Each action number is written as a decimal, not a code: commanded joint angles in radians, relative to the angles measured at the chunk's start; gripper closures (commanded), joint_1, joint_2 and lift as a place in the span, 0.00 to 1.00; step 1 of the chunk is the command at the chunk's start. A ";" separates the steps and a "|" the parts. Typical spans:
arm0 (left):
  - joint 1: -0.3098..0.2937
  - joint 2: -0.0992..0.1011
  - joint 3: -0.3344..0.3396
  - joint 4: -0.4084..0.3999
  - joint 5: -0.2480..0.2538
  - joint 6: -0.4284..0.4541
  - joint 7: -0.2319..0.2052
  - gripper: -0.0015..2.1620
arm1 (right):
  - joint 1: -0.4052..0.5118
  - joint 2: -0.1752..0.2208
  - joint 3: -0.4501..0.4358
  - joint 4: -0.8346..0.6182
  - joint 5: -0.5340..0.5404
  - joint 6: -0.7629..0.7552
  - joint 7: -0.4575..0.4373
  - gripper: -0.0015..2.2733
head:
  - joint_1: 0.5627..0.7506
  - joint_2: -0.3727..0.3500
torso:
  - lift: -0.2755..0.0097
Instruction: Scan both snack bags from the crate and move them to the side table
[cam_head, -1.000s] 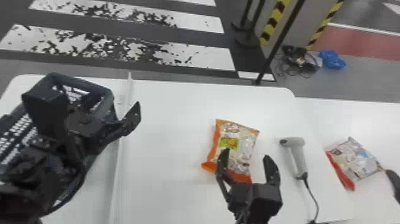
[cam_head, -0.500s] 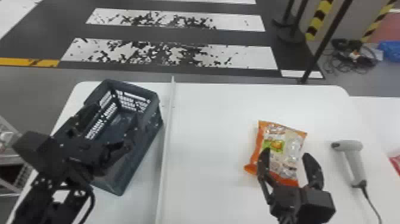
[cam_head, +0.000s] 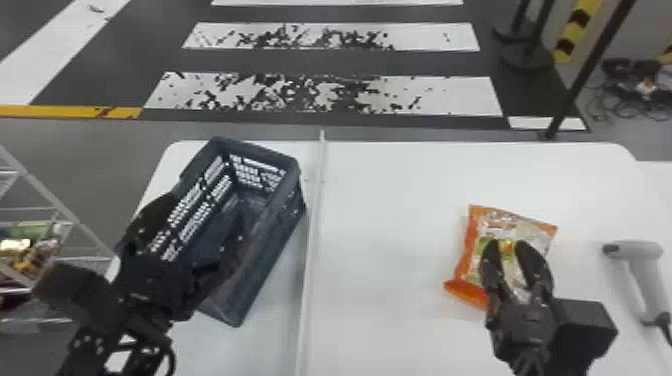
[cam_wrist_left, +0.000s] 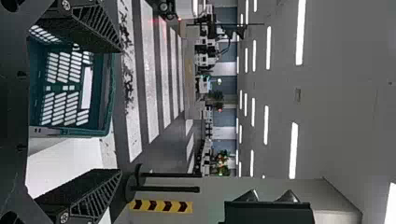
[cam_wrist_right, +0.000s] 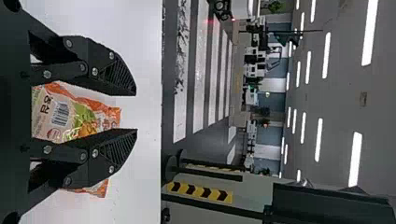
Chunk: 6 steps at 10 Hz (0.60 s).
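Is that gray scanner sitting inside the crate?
No, the scanner lies on the white table, right of the orange snack bag.

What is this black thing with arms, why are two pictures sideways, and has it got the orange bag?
This is a robot with two black arms. One picture comes from its head, looking down. The other two come from its wrists, and they are shown turned, so the room seems to lie sideways.

The white table has a dark crate on the robot's left, then a long white strip, the orange snack bag, and a grey scanner with a cord.

The left fingers are apart by the crate. The right fingers are apart too, with the bag showing behind them, so nothing seems to be held.
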<state>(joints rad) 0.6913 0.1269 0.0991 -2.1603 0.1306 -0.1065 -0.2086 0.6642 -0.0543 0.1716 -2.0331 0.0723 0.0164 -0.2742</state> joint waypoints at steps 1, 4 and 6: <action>0.016 0.000 0.008 -0.001 0.004 -0.020 0.000 0.04 | -0.021 0.002 -0.015 -0.026 -0.005 0.139 0.047 0.97 | 0.70 0.60 | 0.70; 0.019 0.000 0.008 0.005 0.011 -0.023 0.000 0.04 | -0.110 0.005 -0.103 -0.042 -0.051 0.391 0.201 0.99 | 0.70 0.63 | 0.70; 0.016 0.004 0.008 0.010 0.017 -0.020 0.000 0.04 | -0.175 0.007 -0.149 -0.029 -0.063 0.489 0.227 0.99 | 0.70 0.58 | 0.70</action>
<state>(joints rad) 0.7086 0.1289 0.1074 -2.1524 0.1451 -0.1287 -0.2091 0.5105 -0.0488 0.0376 -2.0670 0.0136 0.4717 -0.0535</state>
